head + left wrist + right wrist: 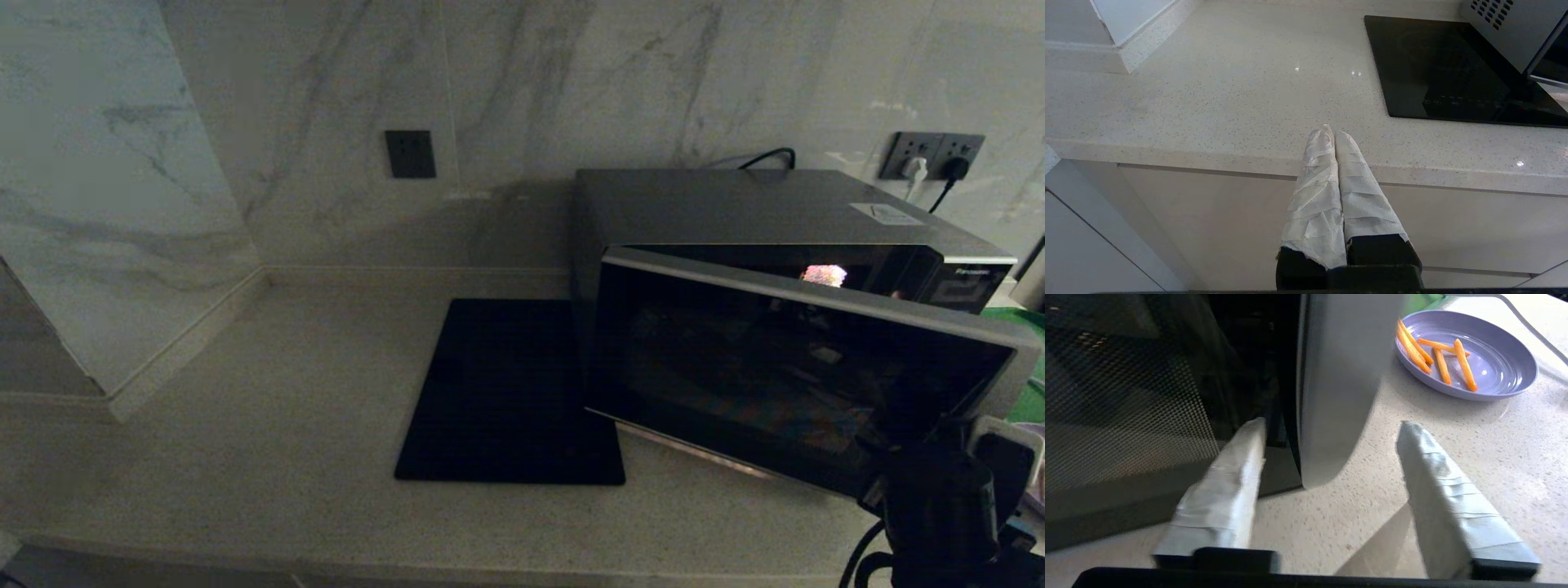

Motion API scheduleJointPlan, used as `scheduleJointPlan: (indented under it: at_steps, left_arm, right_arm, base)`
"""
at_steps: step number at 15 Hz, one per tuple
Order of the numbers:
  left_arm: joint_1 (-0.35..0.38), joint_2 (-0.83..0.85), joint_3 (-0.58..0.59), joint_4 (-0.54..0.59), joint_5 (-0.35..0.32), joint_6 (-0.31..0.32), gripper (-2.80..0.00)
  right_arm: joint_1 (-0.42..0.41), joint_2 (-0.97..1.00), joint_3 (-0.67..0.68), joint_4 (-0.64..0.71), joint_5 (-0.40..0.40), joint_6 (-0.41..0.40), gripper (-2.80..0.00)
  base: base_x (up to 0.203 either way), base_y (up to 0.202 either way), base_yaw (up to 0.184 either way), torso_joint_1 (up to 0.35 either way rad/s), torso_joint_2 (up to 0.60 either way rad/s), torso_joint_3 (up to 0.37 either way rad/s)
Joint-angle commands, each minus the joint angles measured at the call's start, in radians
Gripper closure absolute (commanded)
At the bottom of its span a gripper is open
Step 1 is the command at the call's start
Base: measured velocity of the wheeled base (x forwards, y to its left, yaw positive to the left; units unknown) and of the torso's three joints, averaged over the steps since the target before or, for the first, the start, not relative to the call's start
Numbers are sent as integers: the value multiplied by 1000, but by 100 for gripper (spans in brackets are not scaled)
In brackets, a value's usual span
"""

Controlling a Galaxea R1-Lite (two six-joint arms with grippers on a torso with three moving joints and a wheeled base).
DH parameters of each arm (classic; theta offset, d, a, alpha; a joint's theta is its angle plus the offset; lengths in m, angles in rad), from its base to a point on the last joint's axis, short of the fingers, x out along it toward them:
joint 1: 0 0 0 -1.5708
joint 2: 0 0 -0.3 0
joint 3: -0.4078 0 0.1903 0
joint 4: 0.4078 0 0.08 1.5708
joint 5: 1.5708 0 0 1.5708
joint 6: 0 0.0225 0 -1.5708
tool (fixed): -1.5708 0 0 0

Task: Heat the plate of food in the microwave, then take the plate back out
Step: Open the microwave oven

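Dim room. Marble-veined wall [522, 90], dark switch plate [410, 153], double socket [932, 155] with plugs. Speckled pale stone counter [269, 408], black glass cooktop, white cabinet fronts [1208, 228] below.

Boxy silver-grey microwave [784, 214] on desk, dark glass door [784, 367] swung partly open. Small round lilac plate [1470, 355] with few orange carrot sticks on desk beside microwave.

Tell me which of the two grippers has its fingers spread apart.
The right gripper, at the free edge of the microwave door, with one finger on each side. The left gripper, parked at the counter edge, has its fingers pressed together.
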Motion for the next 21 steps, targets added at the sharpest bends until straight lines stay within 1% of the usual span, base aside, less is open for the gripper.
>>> scheduleJointPlan:
  at_steps: [1,4,6,7,8,9,10,11,12,13,14,17,21]
  left_arm:
    - [0,0,0,0,0,-1,0]
    - [0,0,0,0,0,-1,0]
    - [0,0,0,0,0,-1,0]
    - [0,0,0,0,0,-1,0]
    - [0,0,0,0,0,-1,0]
    - [0,0,0,0,0,-1,0]
    - [0,0,0,0,0,-1,0]
    - [0,0,0,0,0,-1,0]
    - [0,0,0,0,0,-1,0]
    - [0,0,0,0,0,-1,0]
    - [0,0,0,0,0,-1,0]
    - [0,0,0,0,0,-1,0]
    - [0,0,0,0,0,-1,0]
  right_arm:
    - [34,-84,36,-9,-12,1,-280]
    - [60,-220,79,-9,-27,-11,-280]
    - [65,-334,111,-6,-35,-38,-280]
    - [65,-409,117,-5,-37,-71,-280]
    - [66,-496,117,-4,-37,-128,-280]
    - [66,-582,106,-3,-36,-198,-280]
    - [66,-674,80,-1,-36,-288,-280]
    - [66,-764,30,6,-36,-392,-280]
    - [66,-826,-36,26,-36,-473,-280]
    - [66,-871,-124,79,-36,-540,-280]
    - [66,-893,-205,163,-36,-576,-280]
    - [62,-872,-431,424,-41,-618,-280]
    - [43,-714,-751,650,-41,-628,-280]
  base:
    - [0,0,0,0,0,0]
    - [0,0,0,0,0,0]
    - [0,0,0,0,0,0]
    - [0,0,0,0,0,0]
    - [0,0,0,0,0,0]
    - [0,0,0,0,0,0]
    - [0,0,0,0,0,0]
    - [0,0,0,0,0,0]
    - [0,0,0,0,0,0]
    - [0,0,0,0,0,0]
    - [0,0,0,0,0,0]
    - [0,0,0,0,0,0]
    - [0,0,0,0,0,0]
